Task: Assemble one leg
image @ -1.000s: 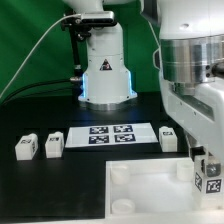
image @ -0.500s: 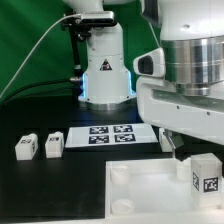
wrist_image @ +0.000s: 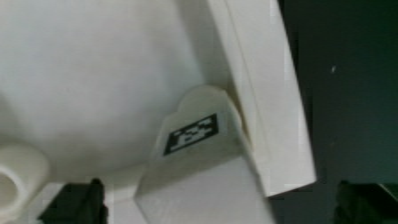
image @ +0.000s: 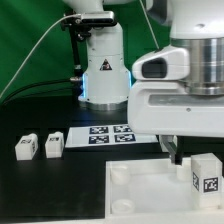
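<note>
One small white plastic leg block with a tag (image: 206, 174) stands upright on the large white square plate (image: 140, 195) at its corner on the exterior view's right, probably seated in a socket; your gripper (image: 172, 151) hangs beside it, its fingers spread wide.

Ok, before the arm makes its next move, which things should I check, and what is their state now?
1. Jaws open: ok, wide apart in the wrist view.
2. Jaws empty: ok, nothing is gripped.
3. Leg upright on the plate: ok.
4. That leg seated in a corner socket: cannot tell.
5. Three spare legs free beside the marker board: ok.
</note>
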`<state>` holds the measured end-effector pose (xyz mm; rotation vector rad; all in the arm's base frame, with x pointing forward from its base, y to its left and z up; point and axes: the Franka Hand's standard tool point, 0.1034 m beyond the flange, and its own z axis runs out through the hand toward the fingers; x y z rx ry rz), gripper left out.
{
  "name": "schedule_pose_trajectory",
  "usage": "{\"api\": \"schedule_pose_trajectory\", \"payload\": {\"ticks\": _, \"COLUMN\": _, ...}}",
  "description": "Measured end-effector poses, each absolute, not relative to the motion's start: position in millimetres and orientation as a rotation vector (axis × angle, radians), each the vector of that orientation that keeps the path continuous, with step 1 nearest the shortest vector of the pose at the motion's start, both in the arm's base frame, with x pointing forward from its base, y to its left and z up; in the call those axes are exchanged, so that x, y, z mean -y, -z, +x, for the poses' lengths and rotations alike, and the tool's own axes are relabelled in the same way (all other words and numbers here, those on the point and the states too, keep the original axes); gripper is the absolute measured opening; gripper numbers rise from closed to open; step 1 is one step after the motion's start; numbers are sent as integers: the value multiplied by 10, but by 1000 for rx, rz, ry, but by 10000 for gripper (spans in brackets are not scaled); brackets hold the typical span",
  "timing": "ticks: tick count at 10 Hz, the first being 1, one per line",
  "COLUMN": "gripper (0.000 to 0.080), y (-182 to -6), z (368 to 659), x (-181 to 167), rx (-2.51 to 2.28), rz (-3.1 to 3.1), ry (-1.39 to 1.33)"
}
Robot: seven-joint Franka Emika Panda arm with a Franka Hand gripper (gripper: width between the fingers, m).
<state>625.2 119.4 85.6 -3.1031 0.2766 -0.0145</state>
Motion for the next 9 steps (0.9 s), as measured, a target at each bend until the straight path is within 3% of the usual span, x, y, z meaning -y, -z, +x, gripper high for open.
{"api": "schedule_pose_trajectory", "payload": {"ticks": 3, "gripper": 649, "y": -823, "z": 6256, "x": -1081, "rx": 291, "rz": -3101, "ry": 17}}
{"api": "schedule_pose_trajectory", "payload": {"ticks": 5, "gripper": 649, "y": -823, "z": 6254, "x": -1097, "rx": 167, "rz": -3109, "ry": 15}}
{"api": "schedule_pose_trajectory", "payload": {"ticks": 6, "gripper": 518, "y": -823, "z": 6256, "x": -1085, "rx": 167, "rz": -3110, "ry": 15}}
{"api": "schedule_pose_trajectory", "payload": {"ticks": 7, "gripper": 518, "y": -823, "z": 6256, "x": -1085, "rx": 94, "rz": -3111, "ry": 14}}
{"api": "schedule_pose_trajectory", "payload": {"ticks": 8, "gripper": 379, "y": -823, "z": 6255, "x": -1093, "rx": -83, "rz": -3110, "ry": 11}}
{"api": "schedule_pose_trajectory", "payload": {"ticks": 9, "gripper": 291, "y": -822, "z": 6254, "x": -1094, "rx": -231, "rz": -3102, "ry": 9}}
